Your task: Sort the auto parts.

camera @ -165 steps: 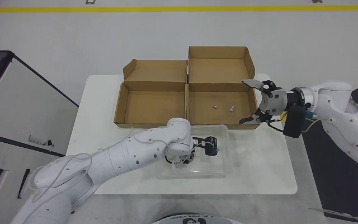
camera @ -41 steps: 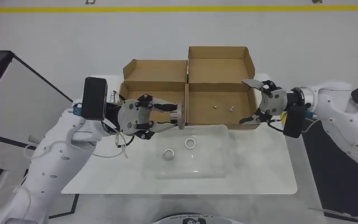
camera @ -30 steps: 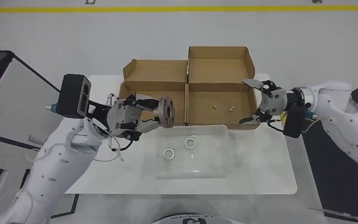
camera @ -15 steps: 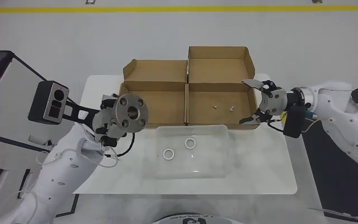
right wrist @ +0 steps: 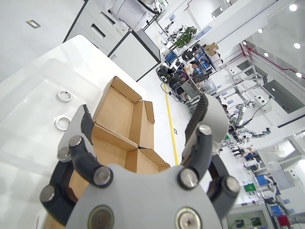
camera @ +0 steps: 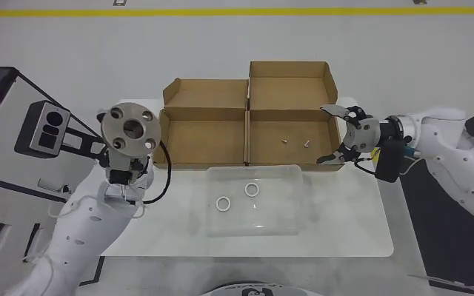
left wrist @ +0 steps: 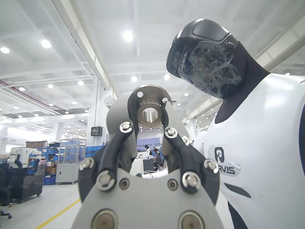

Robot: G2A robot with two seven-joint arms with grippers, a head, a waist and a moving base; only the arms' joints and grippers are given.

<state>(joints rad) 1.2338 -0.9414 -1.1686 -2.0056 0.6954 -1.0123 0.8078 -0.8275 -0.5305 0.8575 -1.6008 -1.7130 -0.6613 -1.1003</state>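
Observation:
A round metal flange (camera: 132,127) with bolt holes and a central hub is held high above the table's left edge, its flat face turned up toward the top camera. My left gripper (left wrist: 148,120) is shut on the flange's hub (left wrist: 147,115). Two metal rings (camera: 223,203) (camera: 252,189) lie in a clear tray (camera: 289,222). Two small screws (camera: 284,138) (camera: 305,142) lie in the right cardboard box (camera: 261,157). My right gripper (camera: 335,135) hangs open and holds nothing, just beyond that box's right wall.
The left cardboard box (camera: 200,140) holds nothing, and both boxes have their lids folded back. The right wrist view shows the rings (right wrist: 64,96) (right wrist: 62,123) and the boxes (right wrist: 119,110). Bare white table lies in front of and beside the tray.
My left arm lifted the flange out of the tray, swung it left past the left box and tipped its face upward. The right arm has not moved.

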